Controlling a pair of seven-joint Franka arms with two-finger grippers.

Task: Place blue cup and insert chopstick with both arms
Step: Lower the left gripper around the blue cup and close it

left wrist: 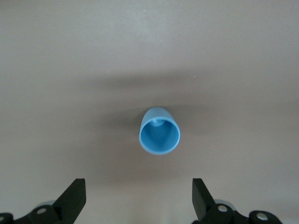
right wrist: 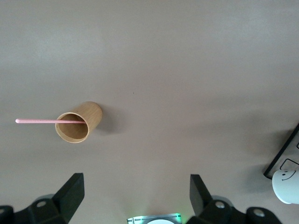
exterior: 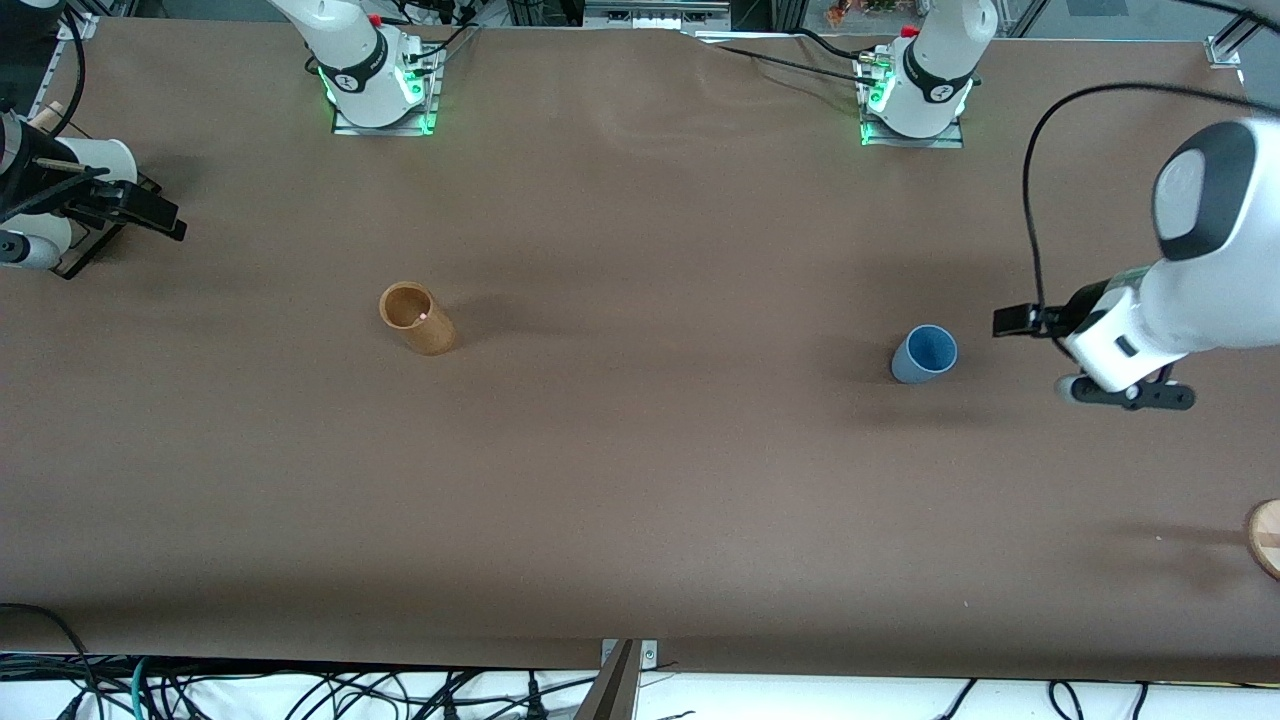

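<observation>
At the upper left edge of the front view, the right gripper (exterior: 150, 212) is seen parked high over the right arm's end of the table (exterior: 640, 500), beside a white mug (exterior: 100, 160) on a dark rack. In the right wrist view its fingers (right wrist: 70, 191) are spread wide with nothing between them, so it is judged to be waiting.

Left of centre in the front view stands the tan holder (exterior: 418, 318), upright and alone on the brown cover. The chopstick (right wrist: 49, 121) is seen in the right wrist view resting inside the holder, its pink length leaning out over the rim; in the front view only its pink tip shows at the rim. It is presumably stored there so that it can be plucked out from above.

Right of centre, the blue cup (exterior: 924, 353) stands upright and untouched, its mouth open upward. At the right edge, the left gripper (exterior: 1010, 320) hangs in the air just beside the cup, toward the left arm's end of the table. In the left wrist view its fingers (left wrist: 74, 196) are parted wide and empty, with the cup centred ahead of them, an alignment that suggests a grasp from above is being prepared.

In the lower right corner of the front view, a round wooden coaster (exterior: 1266, 536) is partly cut off; it may be the cup's intended spot.
</observation>
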